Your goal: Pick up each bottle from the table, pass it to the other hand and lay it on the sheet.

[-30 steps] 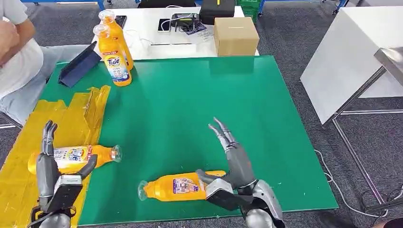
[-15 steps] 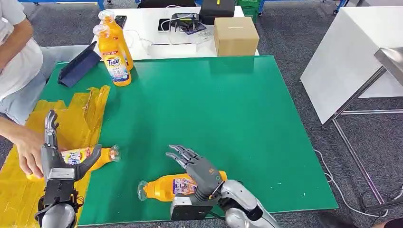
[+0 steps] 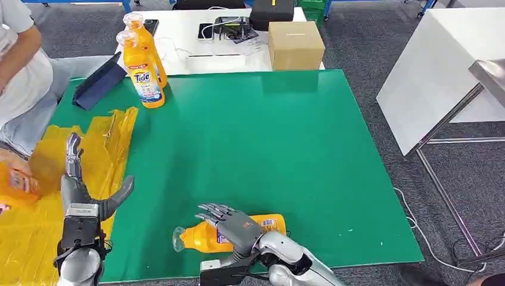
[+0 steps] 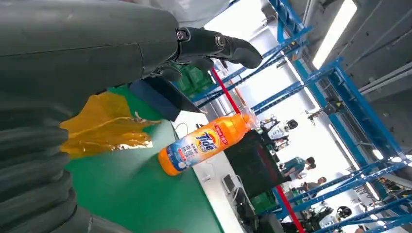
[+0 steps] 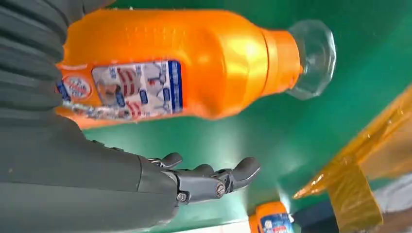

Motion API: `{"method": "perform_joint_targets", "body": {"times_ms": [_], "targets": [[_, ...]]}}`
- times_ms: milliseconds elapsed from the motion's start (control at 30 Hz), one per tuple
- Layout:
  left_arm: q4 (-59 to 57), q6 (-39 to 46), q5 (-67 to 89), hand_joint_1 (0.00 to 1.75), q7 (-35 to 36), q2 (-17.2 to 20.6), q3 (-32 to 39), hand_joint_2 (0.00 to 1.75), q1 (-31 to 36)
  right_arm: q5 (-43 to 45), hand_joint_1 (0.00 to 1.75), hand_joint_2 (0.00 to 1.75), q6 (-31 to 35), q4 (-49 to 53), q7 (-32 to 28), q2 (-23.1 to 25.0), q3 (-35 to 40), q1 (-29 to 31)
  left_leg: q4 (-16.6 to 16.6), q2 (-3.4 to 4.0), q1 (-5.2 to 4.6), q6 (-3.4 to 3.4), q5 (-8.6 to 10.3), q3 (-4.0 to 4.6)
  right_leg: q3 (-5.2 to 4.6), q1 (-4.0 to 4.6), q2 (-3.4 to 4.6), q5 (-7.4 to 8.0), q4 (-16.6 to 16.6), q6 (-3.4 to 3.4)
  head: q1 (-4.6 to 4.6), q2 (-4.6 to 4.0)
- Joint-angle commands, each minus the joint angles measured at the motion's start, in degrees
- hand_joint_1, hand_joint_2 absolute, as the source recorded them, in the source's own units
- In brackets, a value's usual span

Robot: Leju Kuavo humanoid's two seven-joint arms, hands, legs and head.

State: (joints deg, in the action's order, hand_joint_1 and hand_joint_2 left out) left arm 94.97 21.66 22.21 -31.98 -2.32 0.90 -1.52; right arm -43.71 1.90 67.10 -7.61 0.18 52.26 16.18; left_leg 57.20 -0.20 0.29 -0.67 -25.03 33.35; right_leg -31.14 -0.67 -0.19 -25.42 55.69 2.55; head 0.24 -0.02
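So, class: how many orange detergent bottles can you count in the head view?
4: two upright bottles at the far-left corner, one lying bottle under the right hand, one partly cut-off bottle at the left edge.

Head view. Green table mat (image 3: 268, 137) with a yellow sheet (image 3: 36, 238) along its 9 o'clock side. One orange Tide bottle (image 3: 205, 236) lies on its side at 6 o'clock, clear cap toward 9. Right hand (image 3: 235, 223) is spread over it, fingers (image 3: 211, 210) extended. Left hand (image 3: 77, 190) is open above the sheet, holding nothing. Two upright bottles (image 3: 143, 71) stand at 11 o'clock. A person (image 3: 15, 77) at 9 o'clock holds another bottle (image 3: 18, 185). Cardboard box (image 3: 295, 44) at 12.
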Motion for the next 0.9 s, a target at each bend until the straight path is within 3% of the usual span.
{"method": "perform_joint_targets", "body": {"times_ms": [33, 267, 433, 800, 900], "targets": [[-3.61, -0.15, -0.61, 0.00, 0.16, -0.11, -0.93, 1.75, 2.12, -1.13, 0.00, 1.75, -0.38, -6.35, 1.08, -0.04, 4.18, 3.56, -0.07, -0.01, 0.02, 0.02, -0.05, -0.22, 0.25, 0.03, -0.01, -0.05, -0.10, -0.08, 0.00, 0.00], [-2.47, -0.26, -1.30, 0.00, -0.38, -0.52, 0.04, 1.75, 0.98, -7.81, 0.00, 1.75, 2.21, -9.10, 6.12, -1.19, 7.11, 4.58, -0.07, 0.01, 0.02, 0.02, -0.03, -0.21, 0.22, 0.02, 0.00, -0.03, -0.10, -0.07, 0.00, 0.00], [-1.04, -0.86, -1.10, 0.00, -0.16, -1.23, 1.16, 1.75, -0.48, -13.79, 0.00, 1.75, 3.58, -7.76, 11.22, -2.59, 4.64, 3.15, -0.07, -0.02, 0.02, 0.00, -0.05, -0.22, 0.26, 0.03, -0.02, -0.04, -0.12, -0.05, 0.00, 0.00], [-1.02, -0.87, -1.09, 0.00, -0.16, -1.23, 1.17, 1.75, -0.51, -13.79, 0.00, 1.75, 3.57, -7.77, 11.22, -2.70, 4.57, 3.16, -0.08, -0.02, 0.05, 0.03, -0.07, -0.33, 0.37, 0.05, -0.03, -0.05, -0.15, -0.11, 0.00, 0.00], [-0.24, -1.02, -0.96, 0.00, 0.07, -1.54, 1.77, 1.75, -1.17, -15.97, 0.00, 1.75, 4.34, -5.43, 13.15, -3.61, 1.23, 1.32, -0.06, -0.06, 0.01, 0.01, -0.03, -0.25, 0.29, 0.01, -0.06, -0.04, -0.11, -0.06, 0.00, 0.00]]}}
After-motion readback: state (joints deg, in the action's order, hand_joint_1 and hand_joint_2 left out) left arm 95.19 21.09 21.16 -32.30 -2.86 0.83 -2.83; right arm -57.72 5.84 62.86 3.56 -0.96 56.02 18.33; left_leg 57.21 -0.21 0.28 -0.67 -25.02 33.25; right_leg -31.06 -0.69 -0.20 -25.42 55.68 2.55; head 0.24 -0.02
